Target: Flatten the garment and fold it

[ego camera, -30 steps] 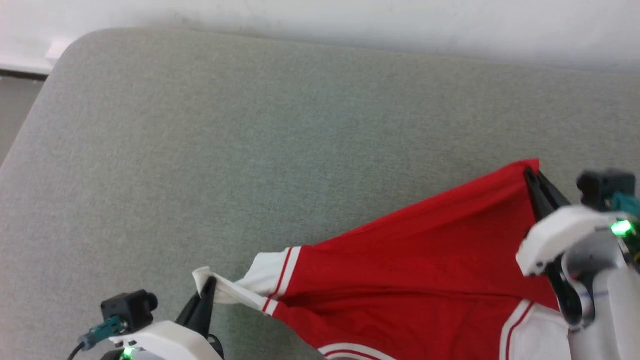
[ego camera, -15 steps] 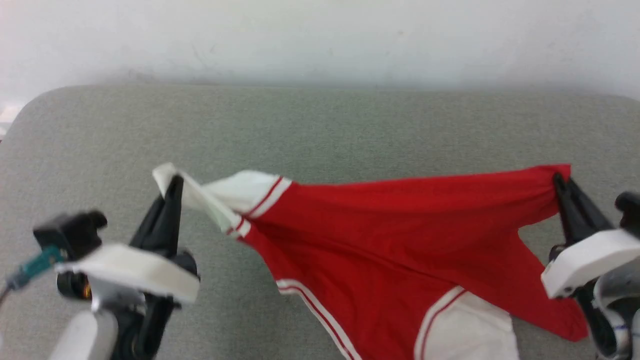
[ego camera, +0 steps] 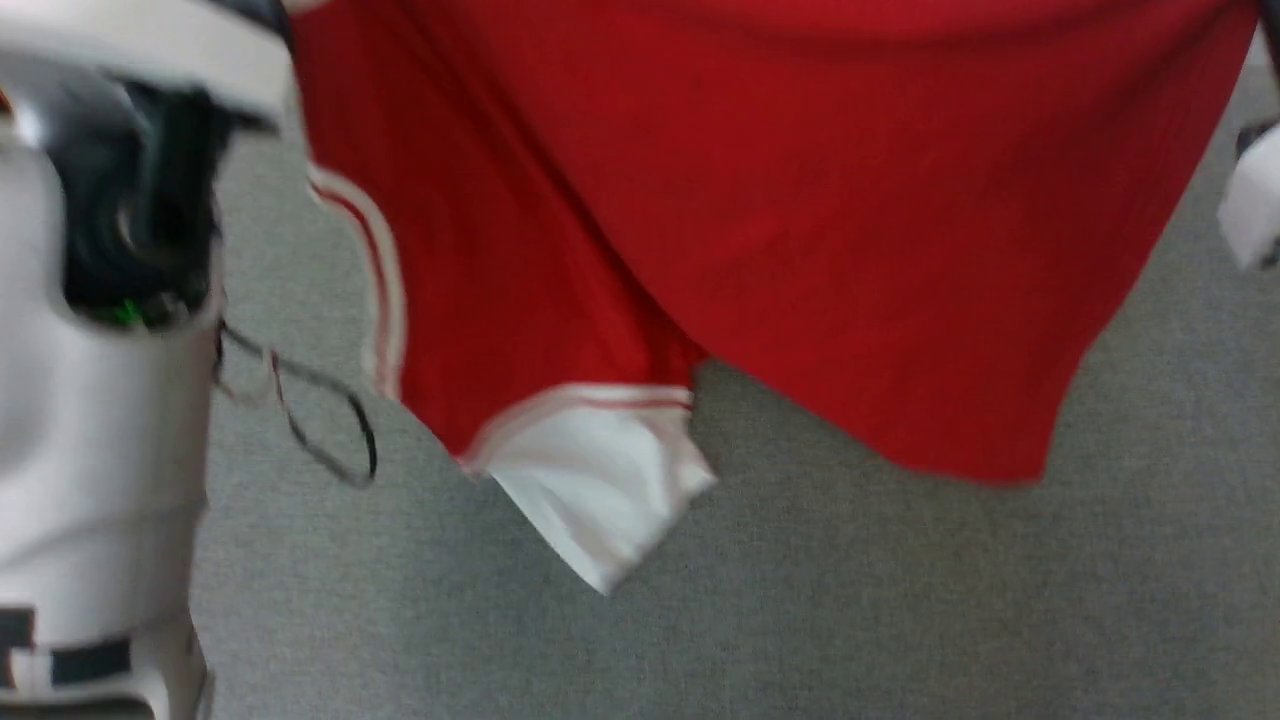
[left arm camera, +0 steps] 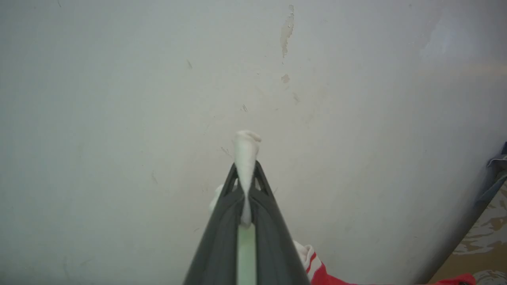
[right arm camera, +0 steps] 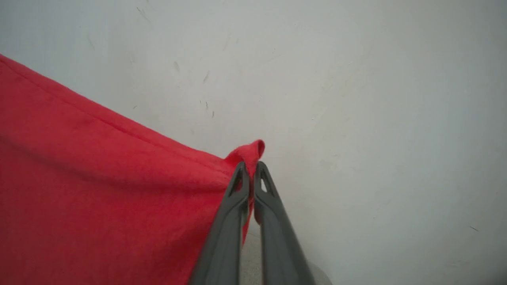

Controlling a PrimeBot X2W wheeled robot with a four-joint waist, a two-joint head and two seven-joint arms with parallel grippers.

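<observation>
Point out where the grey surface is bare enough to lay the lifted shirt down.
The grey surface is bare across the head view's bottom, below the garment's white sleeve and red hem, and at the right beside that hem. Crowded: the narrow strip between the left forearm and the garment, where a loose cable dangles.

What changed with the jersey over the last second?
The left gripper and right gripper raised the red jersey up from the grey upholstered surface. It now hangs spread between them, one white sleeve dangling. Unchanged: left pinches the other sleeve's edge, right a red corner.
</observation>
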